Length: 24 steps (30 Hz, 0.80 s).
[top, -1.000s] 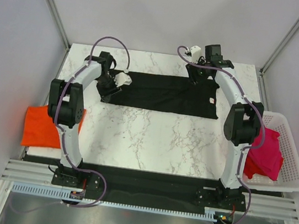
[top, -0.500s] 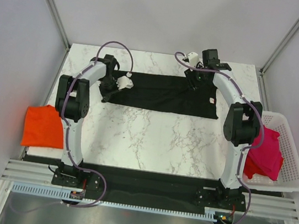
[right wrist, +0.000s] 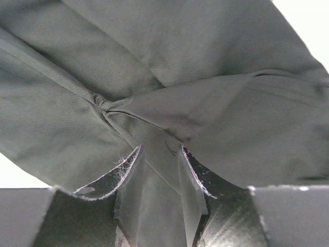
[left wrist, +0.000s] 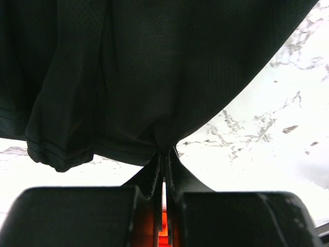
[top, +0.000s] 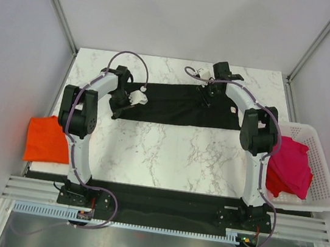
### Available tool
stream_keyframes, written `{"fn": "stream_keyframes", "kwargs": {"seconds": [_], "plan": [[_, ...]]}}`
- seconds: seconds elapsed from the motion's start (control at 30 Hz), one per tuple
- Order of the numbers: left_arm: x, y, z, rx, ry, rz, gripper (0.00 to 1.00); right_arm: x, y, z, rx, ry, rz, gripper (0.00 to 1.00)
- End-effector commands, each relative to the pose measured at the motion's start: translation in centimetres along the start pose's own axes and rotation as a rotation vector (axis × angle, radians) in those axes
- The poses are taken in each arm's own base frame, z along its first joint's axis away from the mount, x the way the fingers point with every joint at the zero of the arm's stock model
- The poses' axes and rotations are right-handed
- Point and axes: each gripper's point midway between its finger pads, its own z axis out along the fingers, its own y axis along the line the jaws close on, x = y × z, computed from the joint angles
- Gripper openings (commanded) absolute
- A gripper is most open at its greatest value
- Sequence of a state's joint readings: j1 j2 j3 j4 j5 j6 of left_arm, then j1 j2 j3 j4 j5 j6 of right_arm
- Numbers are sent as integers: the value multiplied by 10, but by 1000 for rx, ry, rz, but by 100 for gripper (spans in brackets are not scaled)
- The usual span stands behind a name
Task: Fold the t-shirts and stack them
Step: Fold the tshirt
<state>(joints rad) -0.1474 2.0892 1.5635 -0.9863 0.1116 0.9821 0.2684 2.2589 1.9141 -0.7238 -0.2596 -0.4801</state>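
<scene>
my left claw (left wrist: 163, 160) pinches the soft black cloth t-shirt (top: 174, 103) by its hem, ready for folding. my right claw (right wrist: 159, 159) straddles a pucker; i can't tell if it's clamped.

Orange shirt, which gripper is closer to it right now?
Left. The left gripper is at the black shirt's left end, up-table from the orange shirt; the right gripper is at the black shirt's far edge, much farther right.

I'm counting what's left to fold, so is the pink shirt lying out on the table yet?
No, the pink shirt lies bunched up inside the basket on the right.
</scene>
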Motion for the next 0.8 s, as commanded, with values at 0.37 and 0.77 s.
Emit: {"fn": "stream_keyframes", "kwargs": {"seconds": [0.37, 0.77], "plan": [[0, -35, -15, 21, 6, -6, 2, -27, -9, 18, -9, -50, -17, 40], [-2, -93, -40, 45, 12, -49, 4, -114, 45, 16, -74, -229, -59, 41]]}}
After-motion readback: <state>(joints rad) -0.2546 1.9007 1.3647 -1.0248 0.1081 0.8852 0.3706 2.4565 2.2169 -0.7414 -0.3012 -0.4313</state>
